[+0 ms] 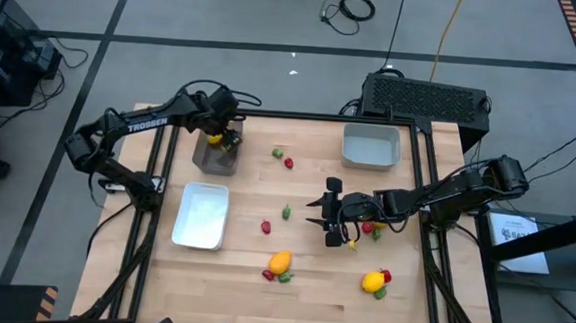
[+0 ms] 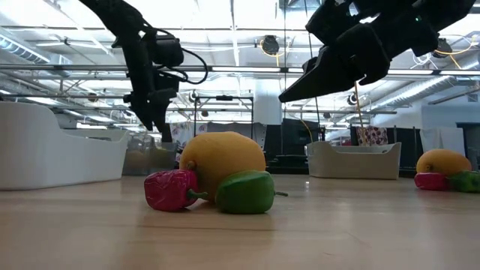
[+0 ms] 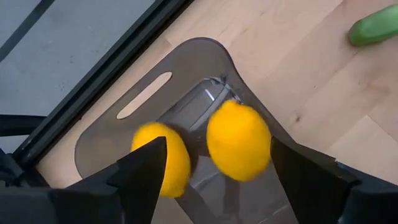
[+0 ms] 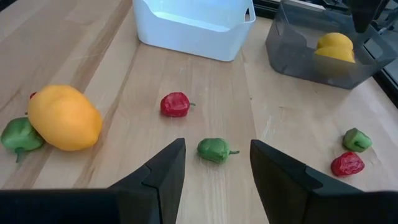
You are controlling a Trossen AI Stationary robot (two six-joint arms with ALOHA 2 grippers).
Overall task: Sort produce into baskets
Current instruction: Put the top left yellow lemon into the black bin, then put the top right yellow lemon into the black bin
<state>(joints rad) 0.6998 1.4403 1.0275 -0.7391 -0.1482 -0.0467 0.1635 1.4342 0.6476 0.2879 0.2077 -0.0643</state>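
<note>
My left gripper (image 1: 221,137) hangs open over the grey-brown basket (image 1: 204,156) at the far left. In its wrist view its fingers stand on either side of two yellow lemons (image 3: 238,140) (image 3: 168,158) that lie in this basket (image 3: 149,93). My right gripper (image 1: 327,217) is open and empty mid-table, above the wood. A small green piece (image 4: 214,149) lies on the wood just beyond its fingertips, with a red berry (image 4: 175,104) farther on. The white basket (image 1: 202,214) lies at the left, the pale grey bin (image 1: 371,147) at the back, right of centre.
Loose produce lies on the table: a mango with a red and a green piece (image 1: 280,264) near the front, another such group (image 1: 375,281) at the front right, a green and red pair (image 1: 283,158) at the back. A black vented box (image 1: 424,96) stands behind the table.
</note>
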